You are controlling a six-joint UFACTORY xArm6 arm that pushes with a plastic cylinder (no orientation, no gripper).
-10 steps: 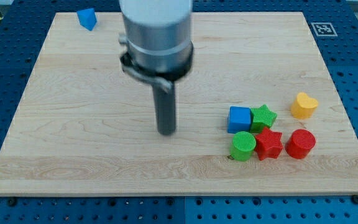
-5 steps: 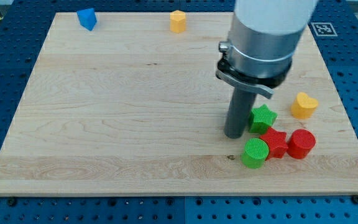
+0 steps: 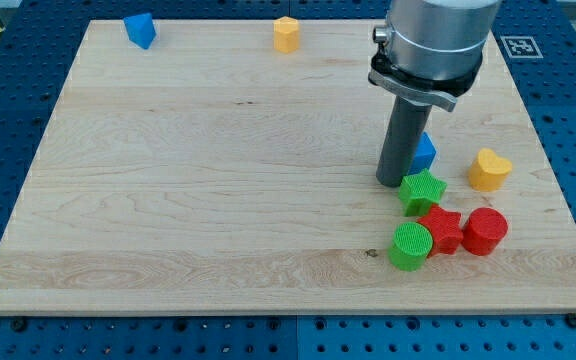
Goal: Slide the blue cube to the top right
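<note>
The blue cube (image 3: 425,153) sits right of centre on the wooden board (image 3: 168,200), partly hidden behind my rod. My tip (image 3: 394,183) rests on the board just left of and below the cube, touching it or nearly so. The green star (image 3: 423,190) lies just below and right of my tip.
A red star (image 3: 440,228), a red cylinder (image 3: 484,231) and a green cylinder (image 3: 410,246) cluster below the green star. A yellow heart (image 3: 489,169) lies right of the cube. A blue triangular block (image 3: 140,29) and a yellow block (image 3: 286,34) sit at the view's top.
My rod swept from the board's middle to the right into the cluster, then moved up. The blue cube has shifted up and right, away from the green star.
</note>
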